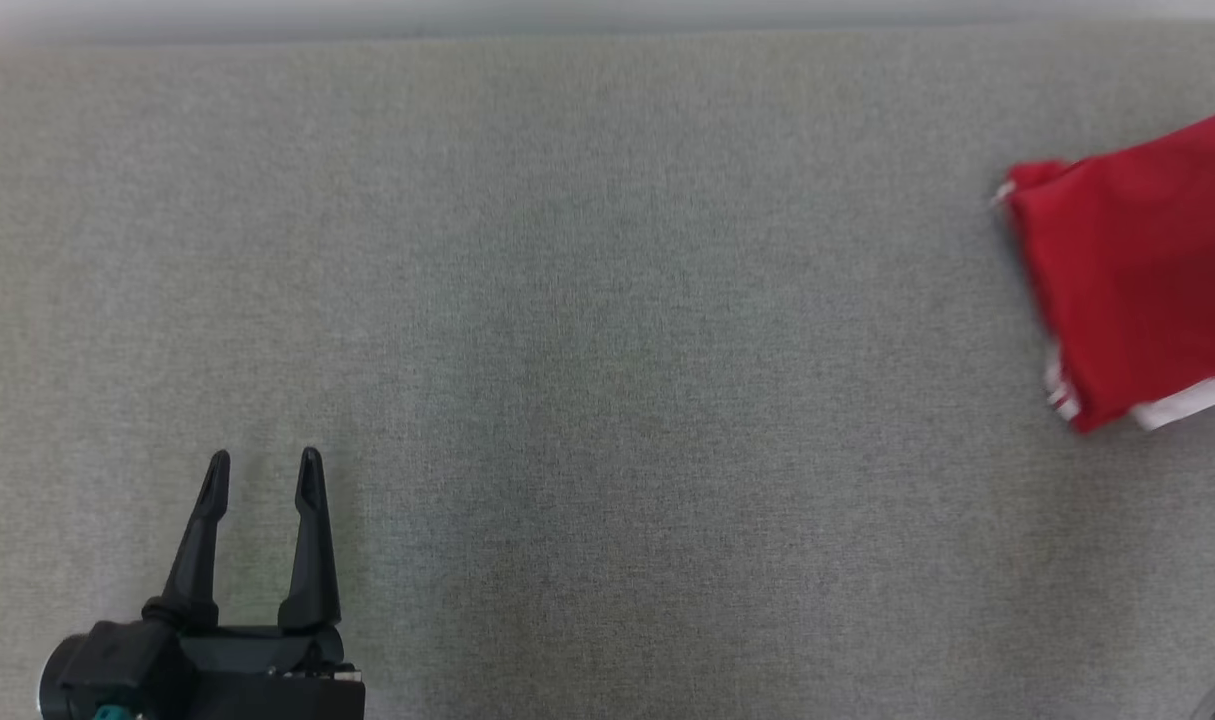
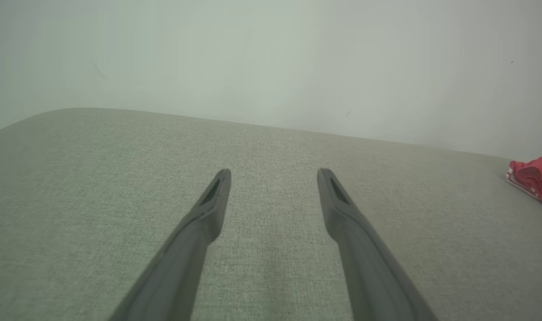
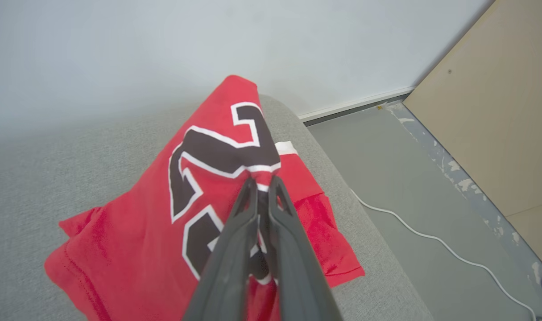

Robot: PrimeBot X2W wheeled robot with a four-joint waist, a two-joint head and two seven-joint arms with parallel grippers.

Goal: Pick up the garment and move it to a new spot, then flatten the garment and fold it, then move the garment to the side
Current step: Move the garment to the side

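The garment [image 1: 1137,270] is red with a black, white-edged number and white trim. It lies folded at the far right of the grey padded surface [image 1: 607,300], running out of the head view. In the right wrist view my right gripper [image 3: 263,179] is shut, its tips pinching a raised fold of the garment [image 3: 141,214] by the number. My left gripper [image 1: 264,460] is open and empty at the lower left, far from the cloth. The left wrist view shows my left gripper [image 2: 274,171] spread over bare surface, with a corner of the garment [image 2: 538,178] at the right edge.
The padded surface's rounded right edge [image 3: 342,187] runs just beside the garment. Beyond it lie a grey floor [image 3: 395,178], a white cable [image 3: 431,238] and a tan panel [image 3: 498,111]. A pale wall [image 2: 271,53] stands behind the surface.
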